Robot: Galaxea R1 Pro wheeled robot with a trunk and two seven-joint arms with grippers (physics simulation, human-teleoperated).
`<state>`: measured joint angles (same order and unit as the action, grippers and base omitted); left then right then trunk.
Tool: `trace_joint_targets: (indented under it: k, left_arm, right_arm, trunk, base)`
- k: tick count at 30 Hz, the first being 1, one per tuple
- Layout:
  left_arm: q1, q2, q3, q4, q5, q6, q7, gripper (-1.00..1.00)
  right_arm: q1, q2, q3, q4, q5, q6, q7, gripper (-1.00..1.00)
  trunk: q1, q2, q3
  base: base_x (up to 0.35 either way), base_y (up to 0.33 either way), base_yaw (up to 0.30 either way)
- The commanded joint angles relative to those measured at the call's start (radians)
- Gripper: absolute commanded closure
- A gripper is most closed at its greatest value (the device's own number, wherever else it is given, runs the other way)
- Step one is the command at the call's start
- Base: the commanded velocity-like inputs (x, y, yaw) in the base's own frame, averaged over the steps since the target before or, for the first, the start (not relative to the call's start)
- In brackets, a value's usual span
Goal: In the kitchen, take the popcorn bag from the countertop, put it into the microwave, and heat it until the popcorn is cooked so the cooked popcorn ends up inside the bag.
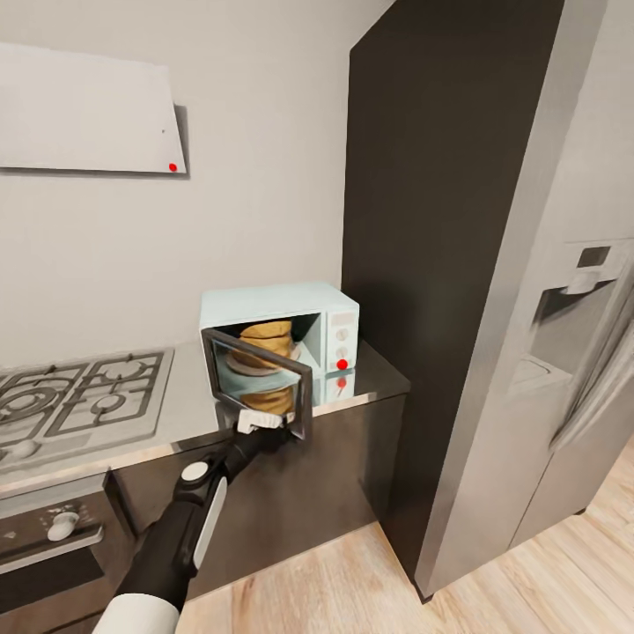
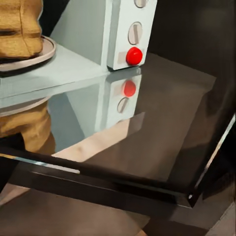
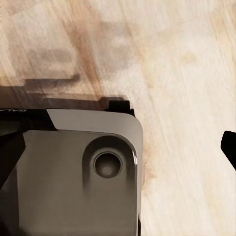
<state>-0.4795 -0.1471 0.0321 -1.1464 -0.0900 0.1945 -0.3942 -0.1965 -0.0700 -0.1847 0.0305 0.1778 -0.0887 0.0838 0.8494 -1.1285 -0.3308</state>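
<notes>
The pale mint microwave (image 1: 291, 304) stands on the grey countertop (image 1: 370, 374) with its dark glass door (image 1: 299, 392) swung partly open. The tan popcorn bag (image 1: 267, 339) sits upright inside on the turntable plate; the left wrist view shows its side (image 2: 19, 24) and the red button (image 2: 133, 55). My left gripper (image 1: 260, 421) is at the door's lower edge, fingers apart and empty. In the right wrist view my right gripper (image 3: 118, 152) hangs open over the floor, dark fingertips (image 3: 228, 147) at the picture's edges.
A gas hob (image 1: 79, 396) lies left of the microwave, over a built-in oven (image 1: 53, 528). A tall steel fridge with a dark side (image 1: 440, 220) stands right beside the microwave. Wood floor (image 1: 352, 581) lies in front. My grey base (image 3: 73, 172) shows below the right gripper.
</notes>
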Motion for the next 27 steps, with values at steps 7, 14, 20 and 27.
trace_joint_targets:
  k: [7,14,20,27]
  left_arm:
    - [-0.001,-0.003,-0.049,-0.003,0.003,-0.076,-0.003,-1.0]
    - [-0.001,-0.005,-0.051,0.005,0.004,-0.085,-0.003,-1.0]
    - [-0.001,-0.002,-0.046,-0.003,0.0,-0.089,0.032,-1.0]
    - [-0.001,-0.003,-0.048,-0.002,0.006,-0.085,0.099,-1.0]
  right_arm:
    - [-0.001,-0.002,-0.01,0.003,-0.047,-0.005,0.001,-1.0]
    - [-0.001,-0.003,-0.01,0.003,-0.053,-0.005,0.001,-1.0]
    - [-0.001,-0.004,-0.01,0.003,-0.054,-0.005,0.001,-1.0]
    - [-0.001,-0.003,-0.01,0.003,-0.054,-0.005,0.001,-1.0]
  trunk:
    - [0.0,-0.001,-0.001]
    - [0.0,-0.001,-0.001]
    - [0.0,-0.001,-0.001]
    - [0.0,-0.001,-0.001]
  base:
    - [0.0,0.0,-0.137]
    - [0.0,0.0,-0.189]
    - [0.0,0.0,-0.089]
    - [0.082,0.0,-0.002]
